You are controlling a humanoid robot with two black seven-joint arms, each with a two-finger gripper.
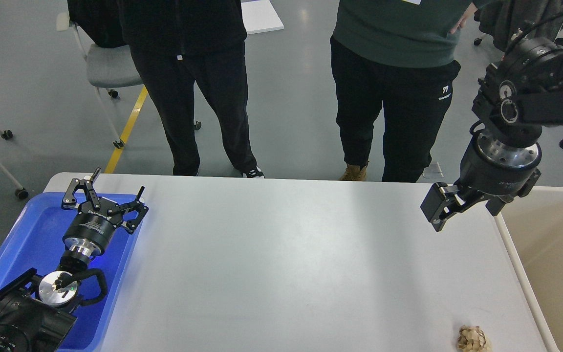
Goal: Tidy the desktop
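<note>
The desktop [286, 264] is a wide light-grey tabletop. A small crumpled tan paper ball [472, 338] lies on it near the front right corner. My right gripper [465, 211] hangs open and empty over the desktop's far right edge, well behind the paper ball. My left gripper [115, 185] is open and empty above the far right corner of the blue tray [12, 244] at the left.
A beige rimmed bin [555, 254] stands against the desktop's right side. Two people [394, 98] stand close behind the far edge. A grey chair [110, 63] is behind on the left.
</note>
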